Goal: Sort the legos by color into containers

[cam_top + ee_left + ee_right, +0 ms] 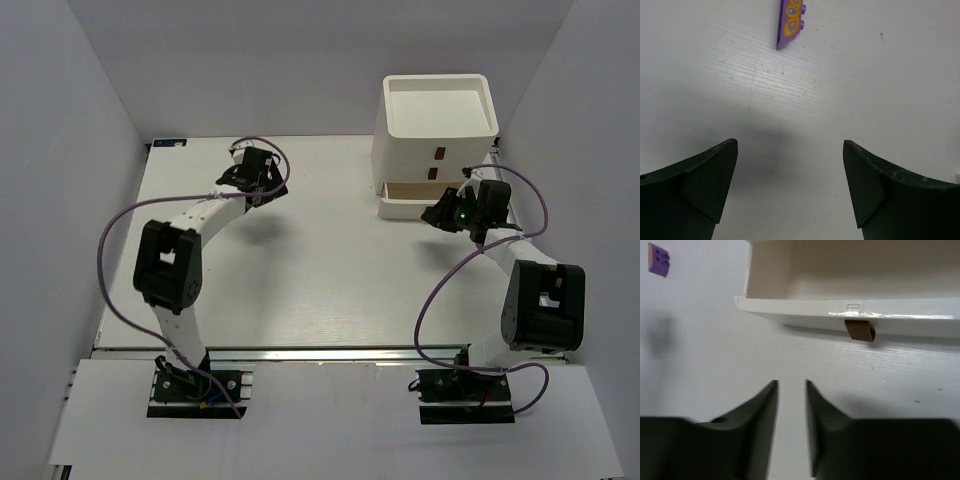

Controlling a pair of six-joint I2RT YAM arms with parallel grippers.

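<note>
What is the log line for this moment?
left gripper: open, empty | purple lego: lying ahead of it | right gripper: slightly open, empty, facing pulled-out drawer

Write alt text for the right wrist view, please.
An open white drawer with a small brown handle fills the top, seen over the right claw, whose fingers stand slightly apart and hold nothing. A purple lego lies on the table at upper left.
</note>
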